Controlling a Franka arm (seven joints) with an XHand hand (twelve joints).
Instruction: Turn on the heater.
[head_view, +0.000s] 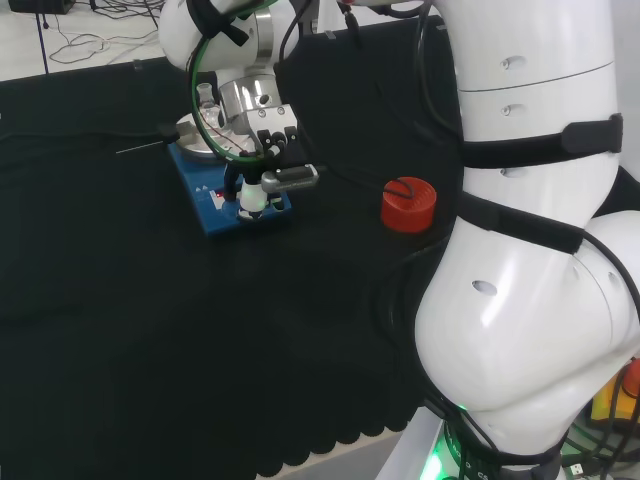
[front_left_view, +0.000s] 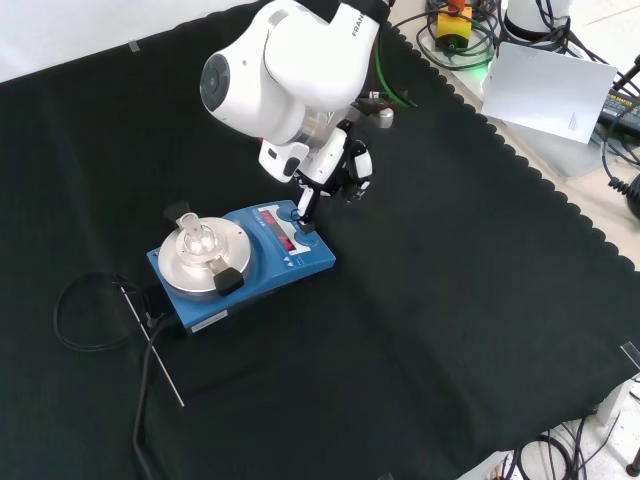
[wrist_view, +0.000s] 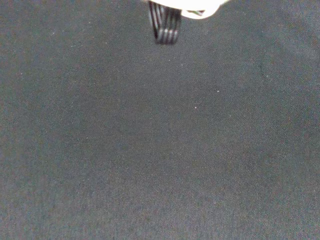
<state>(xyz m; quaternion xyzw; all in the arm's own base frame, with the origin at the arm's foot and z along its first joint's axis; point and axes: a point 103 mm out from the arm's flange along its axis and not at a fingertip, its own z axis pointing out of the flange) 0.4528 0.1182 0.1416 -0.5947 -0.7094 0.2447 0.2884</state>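
The heater (front_left_view: 310, 262) is a blue box with a round silver plate (front_left_view: 190, 268) and a front panel with a red display. A small clear flask (front_left_view: 196, 238) stands on the plate. My hand (front_left_view: 338, 165) hangs over the panel end of the heater. One straight black finger (front_left_view: 304, 208) reaches down onto the panel beside the display. In the head view the hand (head_view: 262, 160) covers the near corner of the heater (head_view: 205, 195), with a white fingertip (head_view: 251, 198) down on the panel. The wrist view holds black cloth and a ribbed black finger (wrist_view: 165, 25).
A red ribbed ring stand (head_view: 408, 203) sits on the cloth right of the heater in the head view. A black cable (front_left_view: 75, 310) and a thin rod (front_left_view: 155, 350) lie beside the heater's plate end. White paper (front_left_view: 545, 90) lies off the cloth's edge.
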